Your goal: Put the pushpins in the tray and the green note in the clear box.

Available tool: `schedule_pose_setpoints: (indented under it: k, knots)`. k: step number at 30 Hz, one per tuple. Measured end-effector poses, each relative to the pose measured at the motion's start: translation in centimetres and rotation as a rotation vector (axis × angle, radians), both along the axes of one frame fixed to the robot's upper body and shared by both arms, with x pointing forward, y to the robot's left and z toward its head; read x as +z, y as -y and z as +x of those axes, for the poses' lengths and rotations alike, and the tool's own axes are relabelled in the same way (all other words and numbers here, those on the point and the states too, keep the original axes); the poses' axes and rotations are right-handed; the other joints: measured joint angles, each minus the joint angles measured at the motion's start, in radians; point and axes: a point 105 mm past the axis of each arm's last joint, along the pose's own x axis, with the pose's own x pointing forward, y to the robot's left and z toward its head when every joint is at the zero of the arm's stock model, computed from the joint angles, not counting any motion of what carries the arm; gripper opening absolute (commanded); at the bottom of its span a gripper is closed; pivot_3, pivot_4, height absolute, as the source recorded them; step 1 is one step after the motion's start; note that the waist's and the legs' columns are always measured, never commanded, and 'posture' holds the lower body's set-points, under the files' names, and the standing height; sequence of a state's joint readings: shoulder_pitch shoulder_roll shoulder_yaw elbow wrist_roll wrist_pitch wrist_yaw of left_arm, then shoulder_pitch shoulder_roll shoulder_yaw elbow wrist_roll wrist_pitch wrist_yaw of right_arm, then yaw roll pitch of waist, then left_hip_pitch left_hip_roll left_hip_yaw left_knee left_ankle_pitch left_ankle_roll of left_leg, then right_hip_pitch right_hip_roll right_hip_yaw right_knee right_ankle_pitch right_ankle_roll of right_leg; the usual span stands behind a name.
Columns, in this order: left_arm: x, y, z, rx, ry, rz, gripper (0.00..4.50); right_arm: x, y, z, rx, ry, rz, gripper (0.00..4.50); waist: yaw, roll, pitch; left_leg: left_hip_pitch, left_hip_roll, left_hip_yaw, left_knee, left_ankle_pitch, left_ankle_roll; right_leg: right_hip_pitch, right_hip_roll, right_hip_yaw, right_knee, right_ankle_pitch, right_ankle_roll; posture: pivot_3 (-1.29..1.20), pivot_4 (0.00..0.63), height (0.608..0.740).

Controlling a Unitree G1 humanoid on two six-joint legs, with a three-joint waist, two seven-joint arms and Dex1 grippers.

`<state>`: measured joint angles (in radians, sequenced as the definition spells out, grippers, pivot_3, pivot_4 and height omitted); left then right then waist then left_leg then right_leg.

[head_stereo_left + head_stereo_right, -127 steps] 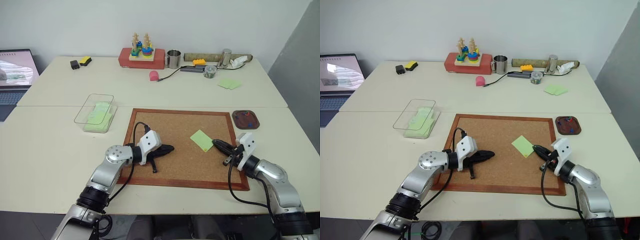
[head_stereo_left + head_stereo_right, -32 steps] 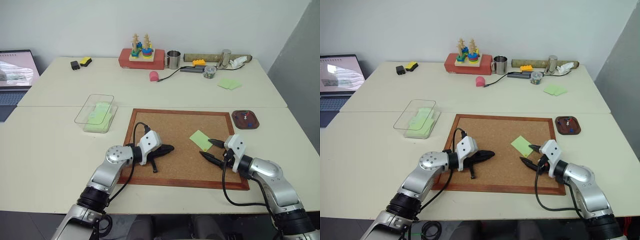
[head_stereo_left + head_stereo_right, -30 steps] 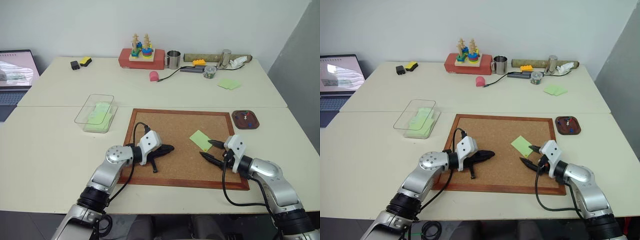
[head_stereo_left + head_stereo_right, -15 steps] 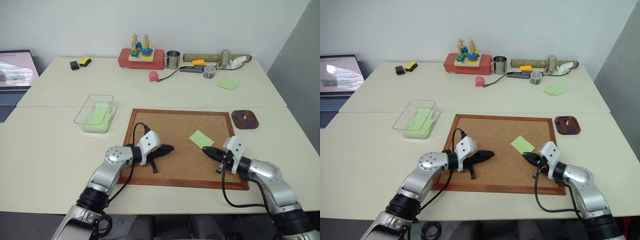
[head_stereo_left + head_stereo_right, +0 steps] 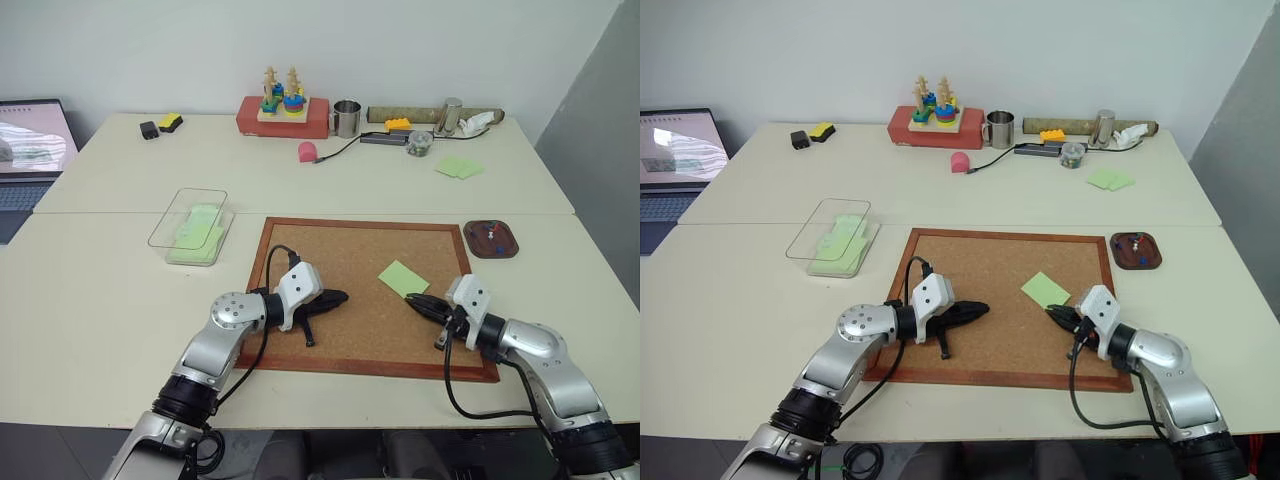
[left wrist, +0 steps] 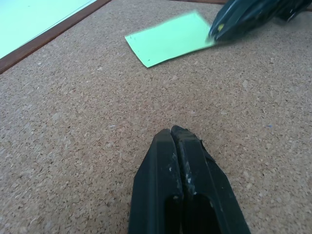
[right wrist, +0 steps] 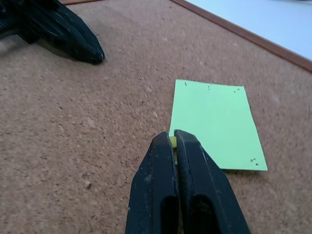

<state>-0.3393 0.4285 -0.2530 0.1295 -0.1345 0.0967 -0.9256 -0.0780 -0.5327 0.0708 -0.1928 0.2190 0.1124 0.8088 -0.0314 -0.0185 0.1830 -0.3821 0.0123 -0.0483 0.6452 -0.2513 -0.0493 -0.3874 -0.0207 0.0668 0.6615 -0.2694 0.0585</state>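
The green note [image 5: 402, 277] lies on the cork board [image 5: 340, 255], right of its middle. My right gripper [image 5: 411, 299] is shut on a yellow pushpin at the note's near corner, and a sliver of yellow [image 7: 172, 142] shows between its tips. My left gripper [image 5: 341, 296] rests shut and empty on the board's left part, apart from the note [image 6: 168, 39]. The tray [image 5: 513, 250] sits on the table just off the board's far right corner, with pushpins [image 5: 494, 231] inside. The clear box [image 5: 190, 218] stands to the far left of the board with green paper in it.
Along the table's back stand a red block with stacking toys [image 5: 283, 112], a metal cup [image 5: 347, 118], a pink object [image 5: 308, 151] and small clutter. A pair of paler green notes [image 5: 458, 168] lies at the back right. A laptop [image 5: 30, 150] is at the far left.
My right gripper went from open beside the note to shut on a yellow pushpin at its near corner and rose slightly. The left gripper has not moved.
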Motion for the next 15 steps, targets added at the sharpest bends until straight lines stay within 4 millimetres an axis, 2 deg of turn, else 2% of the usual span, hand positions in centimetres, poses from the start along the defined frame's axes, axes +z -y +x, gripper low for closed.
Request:
schedule_pose_setpoints:
  k: [8,12,15]
  knots:
    - [0.0,0.0,0.1,0.004,-0.001,-0.003,0.0,1.8,-1.0,-0.6,0.049,0.051,0.019,0.04,0.0,0.0,0.0,0.0,0.0,0.0,0.0,0.0,0.0,0.0,0.0,0.0,0.0,0.0,0.0,0.0,0.15,0.74]
    - [0.3,0.1,0.3,0.049,-0.054,-0.06,0.7,2.9,-1.3,-0.3,0.057,0.085,0.027,0.0,-0.001,0.0,0.0,0.0,0.0,0.0,0.001,0.0,0.0,0.0,0.0,0.0,0.0,0.0,0.0,0.0,0.15,0.74]
    - [1.2,-0.8,0.0,0.102,-0.187,-0.17,1.25,3.9,-1.4,0.0,0.057,0.131,0.02,0.0,-0.005,-0.001,0.001,-0.002,0.001,0.0,0.0,0.0,0.0,-0.002,0.0,0.0,0.001,0.0,0.0,0.0,0.15,0.74]
